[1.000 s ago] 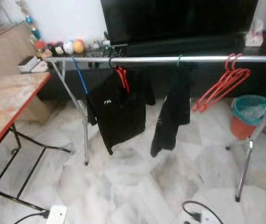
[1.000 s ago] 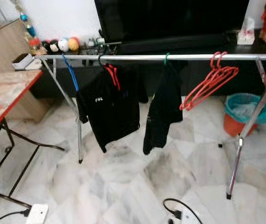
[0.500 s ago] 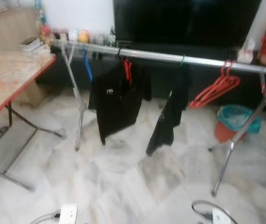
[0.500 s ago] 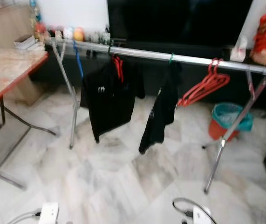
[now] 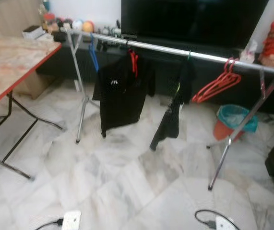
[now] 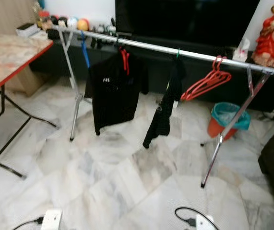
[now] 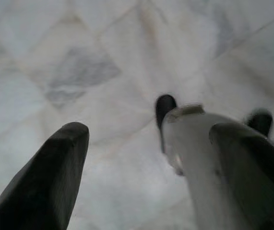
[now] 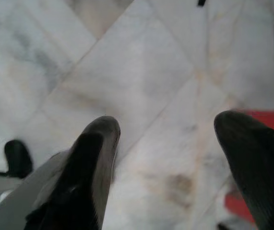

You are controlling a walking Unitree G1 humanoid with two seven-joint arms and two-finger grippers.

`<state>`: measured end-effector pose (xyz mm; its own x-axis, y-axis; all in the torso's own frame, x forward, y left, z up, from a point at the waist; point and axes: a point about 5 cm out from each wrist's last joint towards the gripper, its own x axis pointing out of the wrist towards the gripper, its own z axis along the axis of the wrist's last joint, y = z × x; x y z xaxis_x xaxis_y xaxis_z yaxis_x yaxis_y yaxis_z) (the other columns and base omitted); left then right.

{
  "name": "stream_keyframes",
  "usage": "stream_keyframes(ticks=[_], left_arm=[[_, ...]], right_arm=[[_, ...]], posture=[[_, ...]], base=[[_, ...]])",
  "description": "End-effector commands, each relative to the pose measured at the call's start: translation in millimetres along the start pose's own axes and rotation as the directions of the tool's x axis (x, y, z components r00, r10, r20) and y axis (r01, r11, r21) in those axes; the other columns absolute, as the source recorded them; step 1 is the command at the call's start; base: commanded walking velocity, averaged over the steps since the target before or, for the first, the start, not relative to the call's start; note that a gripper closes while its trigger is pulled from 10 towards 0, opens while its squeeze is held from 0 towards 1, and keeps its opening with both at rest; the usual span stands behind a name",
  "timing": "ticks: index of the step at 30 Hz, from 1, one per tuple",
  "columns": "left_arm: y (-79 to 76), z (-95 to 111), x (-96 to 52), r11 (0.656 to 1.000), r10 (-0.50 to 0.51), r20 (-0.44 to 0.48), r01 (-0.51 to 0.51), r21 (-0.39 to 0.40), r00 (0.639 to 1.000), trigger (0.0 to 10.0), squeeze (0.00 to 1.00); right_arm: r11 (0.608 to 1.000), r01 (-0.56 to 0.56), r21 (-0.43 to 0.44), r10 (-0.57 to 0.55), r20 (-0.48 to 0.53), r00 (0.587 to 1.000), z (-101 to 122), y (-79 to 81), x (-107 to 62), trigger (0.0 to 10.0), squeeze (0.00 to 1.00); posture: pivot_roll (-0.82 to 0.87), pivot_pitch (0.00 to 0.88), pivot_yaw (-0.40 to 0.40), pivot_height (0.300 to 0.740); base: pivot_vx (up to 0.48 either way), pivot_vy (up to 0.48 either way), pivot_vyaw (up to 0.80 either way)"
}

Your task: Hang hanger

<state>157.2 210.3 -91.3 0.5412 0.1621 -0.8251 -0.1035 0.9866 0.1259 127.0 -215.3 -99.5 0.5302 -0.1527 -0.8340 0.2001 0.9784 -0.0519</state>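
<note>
A bunch of red hangers (image 5: 218,86) dangles empty from the silver rail (image 5: 175,49) of the clothes rack, toward its right end, their hooks over the bar just before the right-hand crossed legs (image 5: 242,124). Further left along the same rail a black garment (image 5: 175,112) hangs limp from a green hook, then a black shirt (image 5: 120,98) with small white lettering on its chest hangs from a dark hook, and a blue hanger (image 5: 93,53) hangs bare beside the left legs of the rack (image 5: 81,103). Behind the rail stands a low dark cabinet with a large black screen (image 5: 194,19) on it; a row of small round ornaments (image 5: 77,25) lines its left end and a red figurine (image 6: 273,33) stands at its right. A teal bin with an orange base (image 5: 232,122) stands on the floor behind the right legs. To the left a table with a worn top and red edge (image 5: 12,60) stands on thin black legs. The floor is pale marble tile (image 5: 117,182), with white parts of the robot's own arms and their black cables near the lower edge. The left gripper (image 7: 151,153) points down at the tiles, its two black fingers spread wide with nothing between them. The right gripper (image 8: 168,158) likewise hangs over the floor, fingers well apart and holding nothing, with a patch of red at the edge of its wrist view.
</note>
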Motion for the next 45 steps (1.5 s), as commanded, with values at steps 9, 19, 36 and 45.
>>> stream_keyframes(ticks=[9,19,36,45], left_arm=[[4.1,-9,-1.5,0.997,-0.005,-0.041,0.007,0.072,0.999,10.0,0.0],[5.9,-12,-2.2,0.996,-0.004,-0.045,0.008,0.085,0.999,10.0,0.0],[5.3,-10,-1.9,0.998,-0.003,-0.045,0.006,0.063,0.999,10.0,0.0],[7.5,-9,-1.6,0.998,-0.001,-0.044,0.004,0.068,0.999,10.0,0.0]], right_arm=[[0.997,0.04,0.058,-0.041,0.011,0.999,-6,-0.6,-2.2,10.0,0.0],[0.998,0.029,0.057,-0.03,0.008,1.0,-9,0.3,-3.4,10.0,0.0],[0.998,0.024,0.066,-0.025,0.028,0.999,-6,-0.3,-3.1,10.0,0.0],[0.997,0.015,0.071,-0.018,0.04,0.999,-5,2.4,-2.8,10.0,0.0]], posture=[[-0.03,0.0,0.012,0.74],[-0.02,0.0,0.012,0.74],[-0.01,0.0,0.007,0.74],[-0.01,0.0,0.016,0.74]], base=[[0.0,0.0,0.0],[0.0,0.0,0.0],[0.0,0.115,0.0],[0.0,0.282,0.0]])
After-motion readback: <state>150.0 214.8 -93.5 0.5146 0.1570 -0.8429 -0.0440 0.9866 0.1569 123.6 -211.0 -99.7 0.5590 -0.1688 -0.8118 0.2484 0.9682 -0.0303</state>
